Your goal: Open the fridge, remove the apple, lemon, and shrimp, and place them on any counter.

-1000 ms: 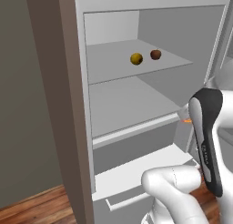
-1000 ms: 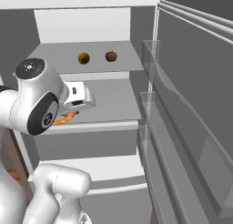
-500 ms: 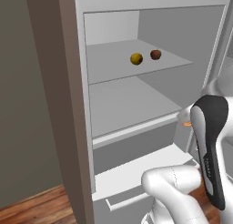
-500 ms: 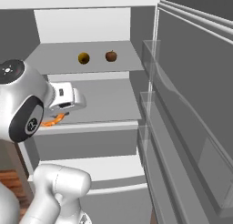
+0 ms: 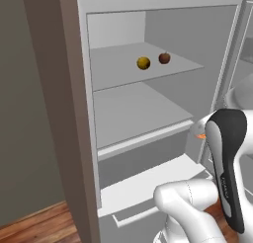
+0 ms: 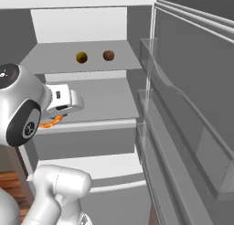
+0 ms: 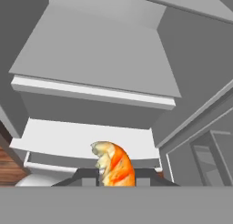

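The fridge [image 5: 133, 108] stands open, its white shelves facing me. On its upper shelf lie the yellow lemon [image 5: 143, 63] [image 6: 81, 57] and, just to its right, the dark red apple [image 5: 164, 58] [image 6: 108, 55]. My gripper [image 7: 116, 175] is shut on the orange shrimp [image 7: 113, 166], which sticks up between the fingertips. From the right base view the shrimp [image 6: 49, 123] hangs under the hand in front of the middle shelf's edge. A sliver of shrimp [image 5: 200, 136] peeks out beside my forearm in the left base view. The counter is out of view.
The fridge door [image 6: 183, 128], with clear shelf bins, stands open close on the right. A lower drawer [image 5: 148, 187] juts out below the shelves. A brown cabinet side [image 5: 49, 113] flanks the fridge on the left, above a wooden floor [image 5: 39, 227].
My hand has drawn back out of the fridge with the shrimp in its grip, away from the middle shelf. Lemon and apple have stayed put.
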You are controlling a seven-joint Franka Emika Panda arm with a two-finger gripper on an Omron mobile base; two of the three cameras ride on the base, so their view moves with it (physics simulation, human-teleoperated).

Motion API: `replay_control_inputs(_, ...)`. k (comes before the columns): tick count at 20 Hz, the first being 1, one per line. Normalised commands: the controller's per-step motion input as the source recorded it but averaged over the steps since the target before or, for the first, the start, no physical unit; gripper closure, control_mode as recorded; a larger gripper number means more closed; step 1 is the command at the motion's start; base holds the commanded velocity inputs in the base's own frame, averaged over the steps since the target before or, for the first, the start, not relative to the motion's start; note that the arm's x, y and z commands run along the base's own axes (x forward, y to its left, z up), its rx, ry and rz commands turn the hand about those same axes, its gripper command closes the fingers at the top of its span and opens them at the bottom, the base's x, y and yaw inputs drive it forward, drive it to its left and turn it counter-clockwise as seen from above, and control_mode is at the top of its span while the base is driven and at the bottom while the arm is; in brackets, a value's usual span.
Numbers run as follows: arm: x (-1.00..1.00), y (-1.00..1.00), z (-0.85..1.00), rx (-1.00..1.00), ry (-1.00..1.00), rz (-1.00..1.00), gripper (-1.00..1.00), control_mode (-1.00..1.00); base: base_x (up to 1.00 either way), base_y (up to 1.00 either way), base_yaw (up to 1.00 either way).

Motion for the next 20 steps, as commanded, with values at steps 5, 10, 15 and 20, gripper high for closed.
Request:
replay_control_inputs(5, 0.0, 0.0, 0.0, 0.0, 0.0, 0.0, 1.0, 1.0, -0.41, 0.13, -0.16)
replay_control_inputs(10, 0.0, 0.0, 0.0, 0.0, 0.0, 0.0, 1.0, 1.0, -0.45, 0.34, -0.27)
replay_control_inputs(15, 0.0, 0.0, 0.0, 0.0, 0.0, 0.0, 1.0, 1.0, -0.72, 0.42, -0.49)
replay_control_inputs(20, 0.0, 0.0, 0.0, 0.0, 0.0, 0.0, 1.0, 1.0, -0.82, 0.21, -0.59)
